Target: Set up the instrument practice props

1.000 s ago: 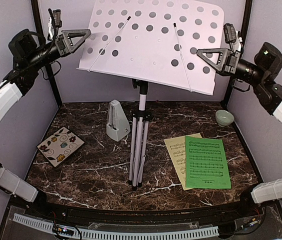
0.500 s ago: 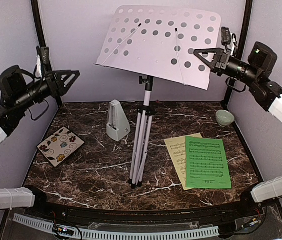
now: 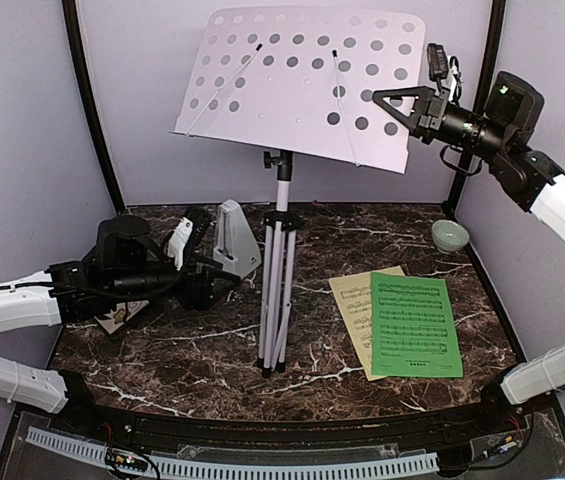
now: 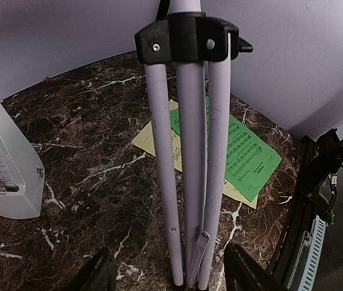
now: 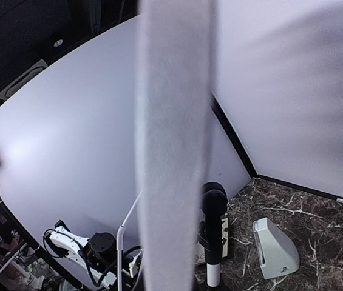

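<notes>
The dark marble worktop carries everything. The white music stand is the biggest thing on it. Its 3 legs are folded close together, side by side, and their feet come down near the middle of the near edge. Its perforated desk sits high above the far edge and is tilted, with 2 thin wire arms lying across it.

My right claw is up at the desk's right edge, pinched tight on the thin plate. In the right wrist view that edge runs as a blurred white strip straight through the frame.

My left claw is down low over the left half of the worktop, facing the folded legs. Its 2 fingers stand apart, both still short of the legs, and they grip nothing. Neither finger touches a leg.

The green music sheet lies flat in the right half, towards the near right corner. It overlaps the right part of the pale-yellow music sheet.

The light-grey metronome stands upright left of the stand, towards the far edge and just beyond my left claw.

A small pale-green bowl sits in the far right corner.
</notes>
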Robot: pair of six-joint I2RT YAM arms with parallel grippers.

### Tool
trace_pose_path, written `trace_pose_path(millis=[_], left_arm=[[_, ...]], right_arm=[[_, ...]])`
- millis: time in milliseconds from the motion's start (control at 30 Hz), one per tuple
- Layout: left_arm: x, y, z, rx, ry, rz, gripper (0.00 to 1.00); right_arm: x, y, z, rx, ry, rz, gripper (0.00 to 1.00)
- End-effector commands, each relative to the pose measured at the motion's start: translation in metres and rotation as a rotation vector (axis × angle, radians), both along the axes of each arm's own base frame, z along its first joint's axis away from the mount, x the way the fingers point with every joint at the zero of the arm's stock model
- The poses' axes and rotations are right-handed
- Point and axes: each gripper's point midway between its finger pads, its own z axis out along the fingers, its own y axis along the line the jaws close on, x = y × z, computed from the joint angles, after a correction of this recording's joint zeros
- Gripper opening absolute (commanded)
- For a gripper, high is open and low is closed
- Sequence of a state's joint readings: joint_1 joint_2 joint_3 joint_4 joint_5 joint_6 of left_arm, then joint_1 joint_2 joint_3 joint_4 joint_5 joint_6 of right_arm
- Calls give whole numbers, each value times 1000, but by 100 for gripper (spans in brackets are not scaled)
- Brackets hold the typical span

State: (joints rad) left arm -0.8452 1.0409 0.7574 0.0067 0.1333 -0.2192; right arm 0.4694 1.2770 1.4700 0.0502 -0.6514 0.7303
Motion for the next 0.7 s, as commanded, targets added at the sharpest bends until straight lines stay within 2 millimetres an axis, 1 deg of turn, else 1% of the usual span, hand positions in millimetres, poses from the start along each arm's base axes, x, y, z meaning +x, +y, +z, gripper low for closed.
trace_pose_path(millis=[0, 67, 133, 233, 333, 500, 667], left_arm=[[15, -14, -3, 19, -57, 65, 61], [21, -22, -9, 32, -57, 80, 56], [28, -29, -11, 45, -65, 97, 54], [35, -39, -15, 57, -70, 107, 52], [39, -46, -19, 49, -64, 101, 51], [45, -52, -37, 54, -39, 121, 50], [53, -59, -39, 32, -35, 141, 49]], right_arm=[[-63, -33, 125, 240, -447, -36, 0], [-64, -32, 126, 242, -449, -33, 0], [-65, -31, 126, 239, -451, -33, 0], [-67, -30, 126, 238, -450, -33, 0], [-68, -30, 128, 236, -454, -35, 0], [-70, -29, 129, 233, -456, -33, 0], [-70, -30, 128, 233, -453, -35, 0]])
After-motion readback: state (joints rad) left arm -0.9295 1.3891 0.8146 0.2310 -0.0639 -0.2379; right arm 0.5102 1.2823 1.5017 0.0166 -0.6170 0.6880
